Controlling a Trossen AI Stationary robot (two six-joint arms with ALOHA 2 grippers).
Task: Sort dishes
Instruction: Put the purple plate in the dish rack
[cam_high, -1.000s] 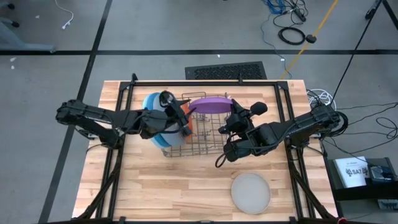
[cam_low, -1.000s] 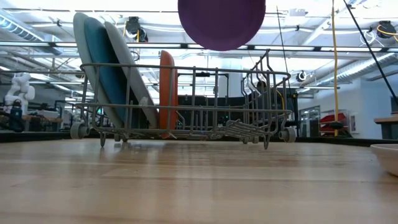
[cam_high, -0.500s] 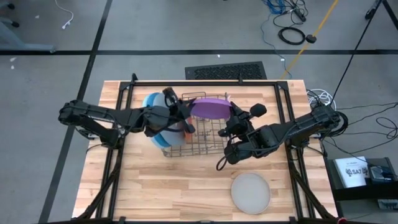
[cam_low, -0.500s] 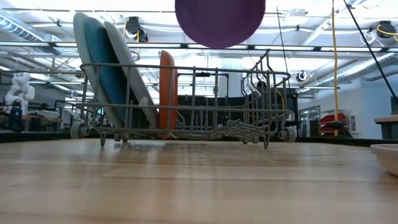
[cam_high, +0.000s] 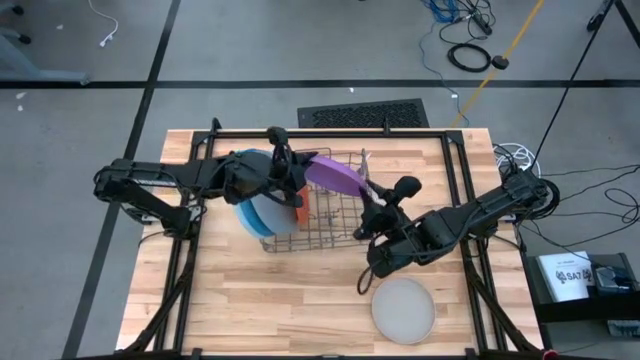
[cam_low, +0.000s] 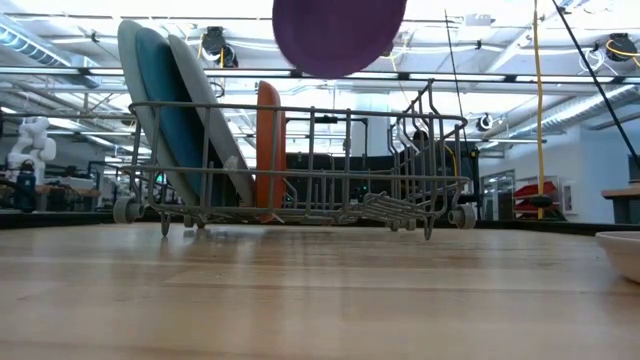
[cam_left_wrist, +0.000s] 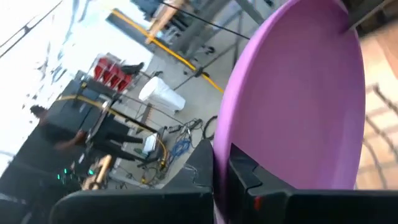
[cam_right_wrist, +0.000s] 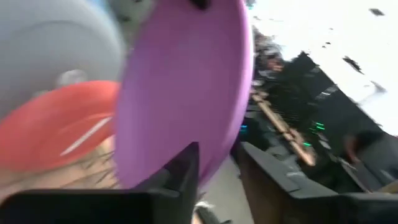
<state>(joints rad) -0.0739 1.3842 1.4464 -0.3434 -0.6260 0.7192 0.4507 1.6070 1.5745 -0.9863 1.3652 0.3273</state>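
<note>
A purple plate (cam_high: 335, 177) (cam_low: 338, 35) hangs above the wire dish rack (cam_high: 330, 228) (cam_low: 300, 180). My left gripper (cam_high: 302, 177) (cam_left_wrist: 227, 171) is shut on its left end. My right gripper (cam_high: 370, 205) (cam_right_wrist: 217, 171) is open at the plate's right end, one finger on either side of the rim. In the rack's left end stand three large plates on edge, pale blue, blue (cam_low: 170, 110) and grey (cam_low: 208, 110). An orange plate (cam_low: 270, 150) (cam_high: 303, 203) stands beside them. My left gripper pinches the purple plate's rim (cam_left_wrist: 219, 149) between its two fingers, coming roughly level from the table's left. The plate is lifted clear above the rack and stands tilted, nearly on edge. My right gripper's fingers straddle the opposite rim (cam_right_wrist: 233, 146); I cannot tell whether they touch it.
A pale grey plate (cam_high: 403, 308) (cam_low: 625, 250) lies flat on the wooden table near the front right. The right half of the rack holds no plates. Bare table lies at the near left.
The purple plate has turned somewhat, still standing slanted on edge, and has shifted a little toward the table's left. My left gripper has risen and rolled with it. My right gripper has drawn back toward the near edge, away from the plate.
</note>
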